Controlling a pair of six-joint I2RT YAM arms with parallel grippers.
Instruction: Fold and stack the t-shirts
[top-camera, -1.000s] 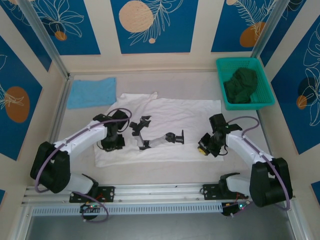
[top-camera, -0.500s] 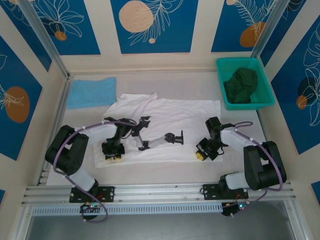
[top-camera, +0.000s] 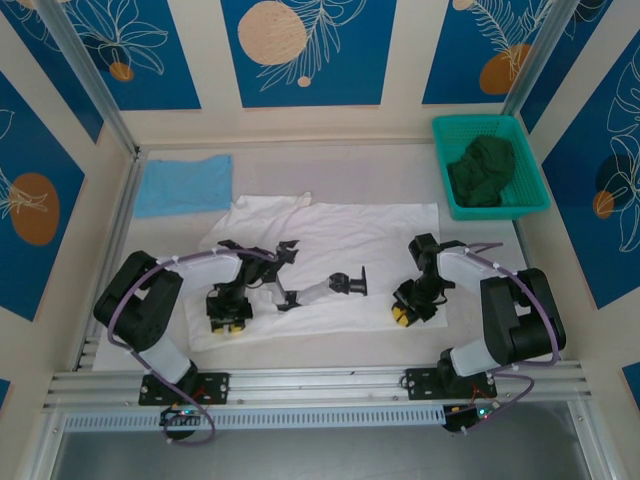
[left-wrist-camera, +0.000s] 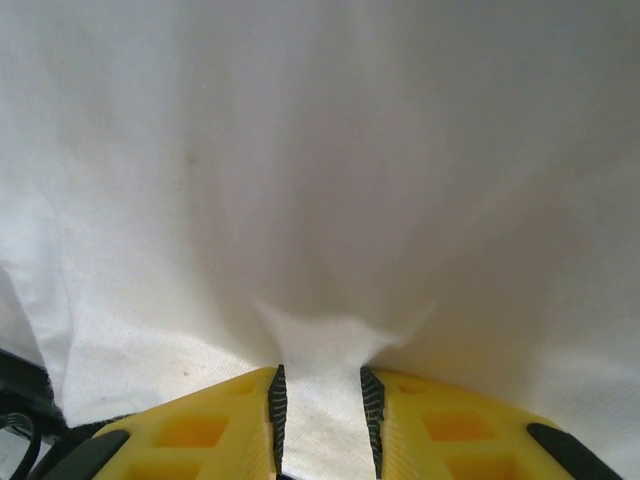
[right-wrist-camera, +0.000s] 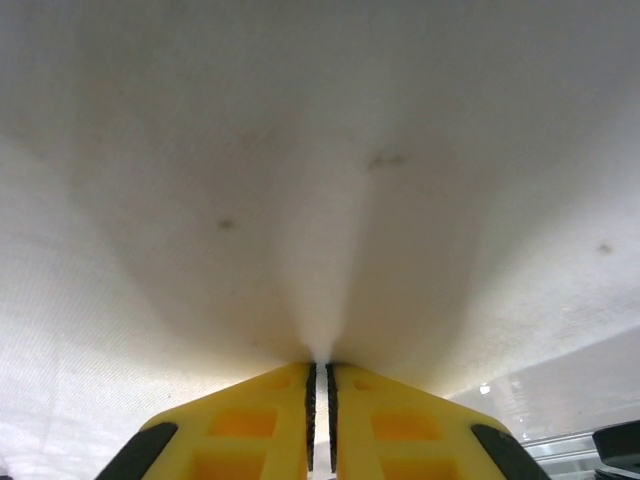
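Since 1 second ago, seen from above, both pairs of jaws have drawn back toward the near edge and sunk low over the white t-shirt (top-camera: 340, 235); its far hem has slid a little nearer with them and its far-left corner has rumpled; I judge this a tug to flatten the cloth before the 1st fold, with no fold yet made. It lies spread across the middle of the surface (top-camera: 330, 165), black prints (top-camera: 350, 282) upward, wrinkled on its left side; the light-blue t-shirt (top-camera: 183, 184) lies flat near its far-left corner. From the left wrist, the left jaws stand part open over a raised tuck of white cloth, which fans out in soft creases. From the right wrist, the right jaws stand almost together on a thin ridge of the same shirt, tented toward them.
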